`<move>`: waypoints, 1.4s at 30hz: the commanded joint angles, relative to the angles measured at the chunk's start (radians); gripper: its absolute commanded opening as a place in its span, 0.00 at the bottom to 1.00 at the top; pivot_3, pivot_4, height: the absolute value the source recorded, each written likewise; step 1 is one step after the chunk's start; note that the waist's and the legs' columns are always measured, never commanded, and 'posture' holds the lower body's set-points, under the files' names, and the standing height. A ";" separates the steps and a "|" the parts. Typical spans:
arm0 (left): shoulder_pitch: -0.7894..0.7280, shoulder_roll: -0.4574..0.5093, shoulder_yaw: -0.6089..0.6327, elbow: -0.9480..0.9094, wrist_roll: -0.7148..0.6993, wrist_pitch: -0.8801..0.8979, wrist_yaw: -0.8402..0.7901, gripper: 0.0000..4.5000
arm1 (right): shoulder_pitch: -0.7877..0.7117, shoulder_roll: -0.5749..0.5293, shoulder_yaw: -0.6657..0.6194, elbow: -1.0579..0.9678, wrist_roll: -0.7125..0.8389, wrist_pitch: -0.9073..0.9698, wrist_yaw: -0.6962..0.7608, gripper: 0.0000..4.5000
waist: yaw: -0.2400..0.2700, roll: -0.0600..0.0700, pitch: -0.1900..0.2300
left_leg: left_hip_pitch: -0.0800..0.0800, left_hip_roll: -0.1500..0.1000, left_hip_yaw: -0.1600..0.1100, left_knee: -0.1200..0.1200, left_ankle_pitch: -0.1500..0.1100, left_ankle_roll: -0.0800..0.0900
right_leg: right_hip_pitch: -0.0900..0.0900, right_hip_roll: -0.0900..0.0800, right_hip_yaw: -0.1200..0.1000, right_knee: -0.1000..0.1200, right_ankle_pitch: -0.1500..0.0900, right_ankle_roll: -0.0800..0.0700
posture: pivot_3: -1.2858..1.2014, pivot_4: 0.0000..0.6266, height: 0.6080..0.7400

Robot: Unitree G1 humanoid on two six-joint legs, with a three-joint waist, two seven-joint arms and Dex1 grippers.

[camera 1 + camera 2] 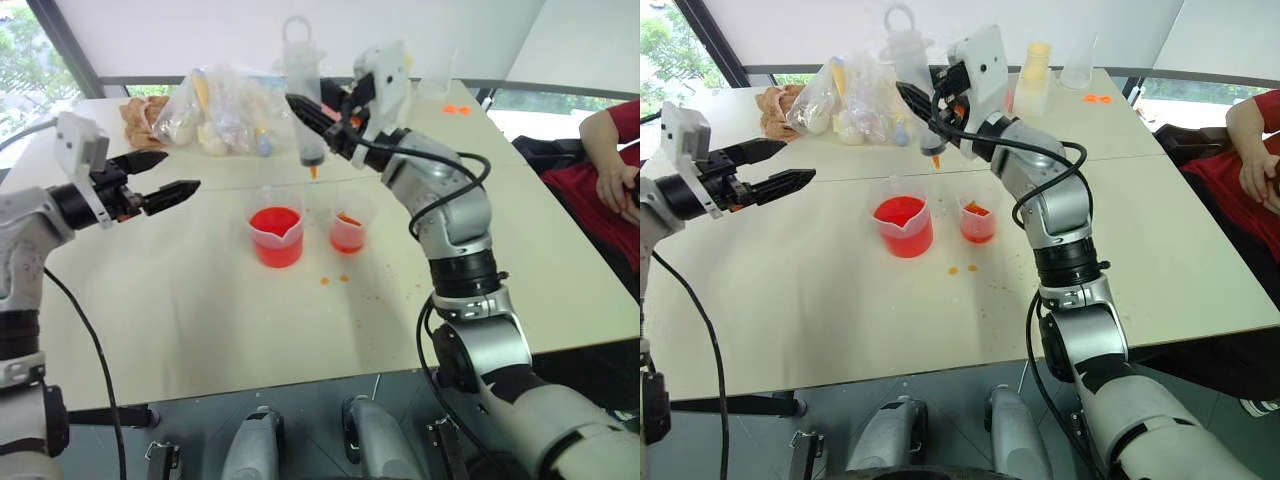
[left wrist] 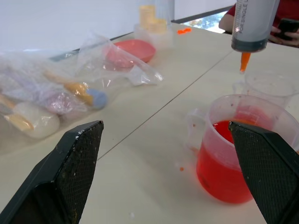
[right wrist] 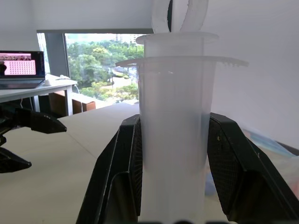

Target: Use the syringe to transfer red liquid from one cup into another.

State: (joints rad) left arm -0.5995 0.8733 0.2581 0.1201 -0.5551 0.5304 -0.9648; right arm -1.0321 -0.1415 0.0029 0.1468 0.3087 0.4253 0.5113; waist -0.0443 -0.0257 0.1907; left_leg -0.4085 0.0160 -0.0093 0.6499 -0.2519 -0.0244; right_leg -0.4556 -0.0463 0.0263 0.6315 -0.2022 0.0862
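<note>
syringe (image 1: 303, 95): rigid, light, slick plastic; best held mid-barrel, upper centre.
right gripper (image 3: 173, 154): pinching that barrel.
left gripper (image 1: 165, 175): spread, empty, left.
plunger: probably pushed in.

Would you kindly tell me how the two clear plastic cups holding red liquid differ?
The spouted measuring cup is wider and fuller than the narrower flared cup. The spouted cup sits on the robot's left, the flared cup on its right. Both stand upright on the white table, holding red liquid.
</note>
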 commanded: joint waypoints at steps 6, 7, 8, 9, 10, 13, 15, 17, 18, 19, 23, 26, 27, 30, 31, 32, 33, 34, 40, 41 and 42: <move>-0.257 -0.005 -0.043 0.031 0.011 -0.041 -0.051 1.00 | 0.030 0.115 0.028 -0.228 0.119 0.125 -0.060 0.31 | 0.000 -0.001 0.000 | 0.000 0.000 0.000 0.000 0.000 0.000 | 0.000 0.000 0.000 0.000 0.000 0.000 | 0.52 0.24 1.00; -0.288 -0.008 -0.048 0.042 0.010 -0.041 -0.059 1.00 | 0.053 0.123 0.046 -0.233 0.110 0.124 -0.062 0.31 | 0.000 -0.001 0.000 | 0.000 0.000 0.000 0.000 0.000 0.000 | 0.000 0.000 0.000 0.000 0.000 0.000 | 0.52 0.24 1.00; -0.324 -0.011 -0.055 0.057 0.010 -0.043 -0.072 1.00 | 0.076 0.134 0.065 -0.231 0.099 0.115 -0.064 0.31 | 0.000 -0.001 0.000 | 0.000 0.000 0.000 0.000 0.000 0.000 | 0.000 0.000 0.000 0.000 0.000 0.000 | 0.52 0.24 1.00; -0.353 -0.014 -0.061 0.069 0.010 -0.044 -0.084 1.00 | 0.094 0.142 0.080 -0.228 0.089 0.104 -0.066 0.31 | 0.000 -0.001 -0.001 | 0.000 0.000 0.000 0.000 0.000 0.000 | 0.001 0.000 0.000 0.000 0.000 0.000 | 0.52 0.24 1.00; -0.373 -0.016 -0.065 0.079 0.011 -0.044 -0.093 1.00 | 0.105 0.148 0.090 -0.226 0.082 0.096 -0.068 0.31 | 0.000 -0.001 0.000 | 0.000 0.000 0.000 0.000 0.000 0.000 | 0.001 0.000 0.000 0.000 0.000 0.000 | 0.52 0.24 1.00; -0.415 -0.022 -0.069 0.096 -0.004 -0.030 -0.124 1.00 | 0.130 0.153 0.126 -0.203 0.043 0.055 -0.065 0.31 | 0.000 0.000 0.000 | 0.000 0.000 0.000 0.001 0.000 0.000 | 0.000 0.000 0.000 0.000 0.000 0.000 | 0.52 0.24 1.00; -0.427 -0.022 -0.076 0.103 -0.003 -0.029 -0.144 1.00 | 0.145 0.156 0.148 -0.187 0.019 0.027 -0.059 0.31 | 0.000 0.000 0.000 | 0.000 0.000 0.000 0.001 0.000 0.000 | 0.000 0.000 0.000 0.000 0.000 0.000 | 0.52 0.24 1.00; -0.429 -0.027 -0.080 0.106 0.003 -0.030 -0.153 1.00 | 0.153 0.161 0.159 -0.178 0.006 0.010 -0.055 0.31 | -0.001 0.000 0.000 | 0.000 0.000 0.000 0.001 0.000 0.000 | 0.000 0.000 0.000 0.000 0.000 0.000 | 0.52 0.24 1.00; -0.429 -0.029 -0.080 0.106 0.005 -0.030 -0.156 1.00 | 0.154 0.163 0.161 -0.176 0.003 0.005 -0.054 0.31 | -0.002 0.000 0.000 | 0.000 0.000 0.000 0.001 0.000 0.000 | 0.000 0.000 0.000 0.000 0.000 0.000 | 0.52 0.24 1.00; -0.429 -0.035 -0.088 0.109 0.016 -0.041 -0.155 1.00 | 0.157 0.164 0.164 -0.173 -0.001 -0.001 -0.053 0.31 | -0.002 0.000 0.000 | 0.000 0.000 0.000 0.001 0.000 0.000 | 0.000 0.000 0.000 0.000 0.000 0.000 | 0.52 0.24 1.00; -0.431 -0.053 -0.099 0.112 0.036 -0.057 -0.160 1.00 | 0.162 0.169 0.171 -0.166 -0.009 -0.011 -0.050 0.31 | 0.000 0.000 0.000 | 0.000 0.000 0.000 0.001 0.000 0.000 | 0.000 0.000 0.000 0.000 0.000 0.000 | 0.52 0.24 1.00; -0.441 -0.062 -0.109 0.119 0.051 -0.076 -0.163 1.00 | 0.165 0.173 0.176 -0.162 -0.017 -0.016 -0.050 0.31 | 0.001 -0.001 0.000 | 0.000 0.000 0.000 0.001 0.000 0.000 | 0.000 0.000 0.000 0.000 0.000 0.000 | 0.52 0.24 1.00; -0.450 -0.075 -0.117 0.133 0.071 -0.103 -0.148 1.00 | 0.168 0.173 0.181 -0.160 -0.023 -0.021 -0.049 0.31 | 0.001 0.000 0.000 | 0.000 0.000 0.000 0.001 0.000 0.000 | 0.000 0.000 0.000 0.000 0.000 0.000 | 0.52 0.24 1.00; -0.466 -0.108 -0.142 0.167 0.124 -0.166 -0.122 1.00 | 0.175 0.176 0.192 -0.159 -0.036 -0.031 -0.047 0.31 | 0.002 -0.001 0.000 | 0.000 0.000 -0.001 0.001 0.000 0.000 | 0.001 0.000 0.000 0.000 0.000 0.000 | 0.52 0.24 1.00; -0.475 -0.121 -0.154 0.185 0.152 -0.190 -0.102 1.00 | 0.177 0.178 0.193 -0.160 -0.037 -0.032 -0.047 0.31 | 0.001 -0.001 0.000 | 0.000 0.000 0.000 0.001 0.000 0.000 | 0.001 0.000 0.000 0.000 0.000 0.000 | 0.52 0.24 1.00; -0.484 -0.135 -0.164 0.202 0.177 -0.215 -0.086 1.00 | 0.179 0.179 0.194 -0.162 -0.037 -0.032 -0.047 0.31 | 0.002 -0.001 0.000 | 0.000 0.000 0.000 0.001 0.000 0.000 | 0.001 0.000 0.000 0.000 0.000 0.000 | 0.52 0.24 1.00; -0.488 -0.146 -0.182 0.213 0.204 -0.242 -0.079 1.00 | 0.180 0.181 0.194 -0.163 -0.039 -0.032 -0.046 0.31 | 0.002 -0.001 0.000 | 0.000 0.000 -0.001 0.001 0.000 0.000 | 0.001 0.000 0.000 0.000 0.000 0.000 | 0.52 0.24 1.00; -0.490 -0.154 -0.198 0.221 0.228 -0.265 -0.074 1.00 | 0.181 0.182 0.194 -0.163 -0.041 -0.032 -0.045 0.31 | 0.002 -0.001 0.000 | 0.000 0.000 -0.001 0.001 0.000 0.000 | 0.001 0.000 0.000 0.000 0.000 0.000 | 0.52 0.24 1.00; -0.520 -0.209 -0.210 0.258 0.254 -0.324 -0.073 0.73 | 0.187 0.196 0.193 -0.161 -0.055 -0.036 -0.045 0.31 | 0.000 -0.001 0.000 | 0.000 0.000 -0.001 0.001 0.000 0.000 | 0.001 0.000 0.000 0.000 0.000 0.000 | 0.52 0.24 1.00; -0.524 -0.215 -0.211 0.264 0.259 -0.330 -0.074 0.63 | 0.188 0.198 0.193 -0.161 -0.057 -0.035 -0.045 0.31 | 0.000 -0.001 0.000 | 0.000 0.000 -0.001 0.001 0.000 0.000 | 0.001 0.000 0.000 0.000 0.000 0.000 | 0.52 0.24 1.00; -0.528 -0.220 -0.210 0.270 0.262 -0.335 -0.075 0.52 | 0.190 0.201 0.194 -0.162 -0.058 -0.035 -0.045 0.31 | 0.000 -0.001 0.000 | 0.000 0.000 0.000 0.001 0.000 0.000 | 0.001 0.000 0.000 0.000 0.000 0.000 | 0.52 0.24 1.00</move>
State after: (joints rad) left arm -1.0848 0.6527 0.0440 0.3767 -0.3140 0.2136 -1.0648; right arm -0.8192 0.0196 0.1439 0.0475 0.2313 0.4300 0.4295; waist -0.0448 -0.0262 0.1904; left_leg -0.4086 0.0156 -0.0097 0.6510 -0.2518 -0.0242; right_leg -0.4551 -0.0459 0.0263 0.6317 -0.2022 0.0864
